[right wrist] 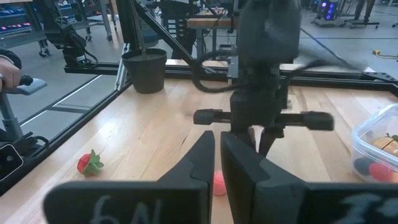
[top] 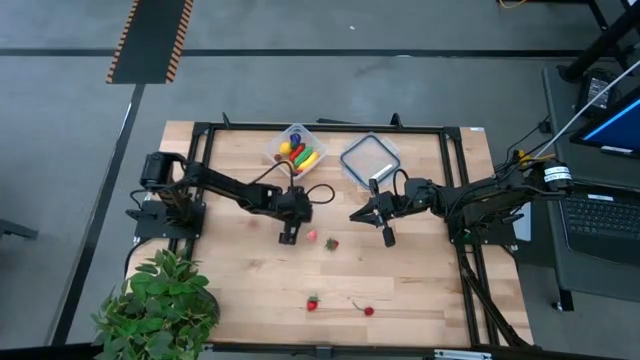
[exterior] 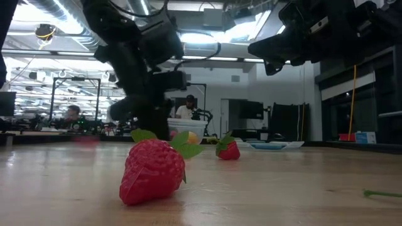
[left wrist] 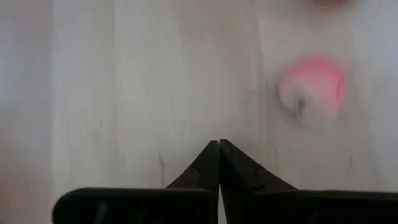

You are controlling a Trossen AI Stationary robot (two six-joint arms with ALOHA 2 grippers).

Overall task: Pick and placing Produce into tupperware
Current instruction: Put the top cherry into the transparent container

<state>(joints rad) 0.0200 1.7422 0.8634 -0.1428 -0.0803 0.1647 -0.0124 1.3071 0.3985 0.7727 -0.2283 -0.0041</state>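
Observation:
The clear tupperware sits near the table's far edge with yellow, orange, red and green produce in it; it also shows in the right wrist view. A pink piece and a strawberry lie mid-table, and two more berries lie near the near edge. My left gripper is shut and points down just left of the pink piece. My right gripper is shut, held above the table and pointing toward the left gripper.
The flat lid lies right of the tupperware, close to the right arm. A potted plant stands at the near left corner. A black frame runs round the table. In the low view a strawberry fills the foreground.

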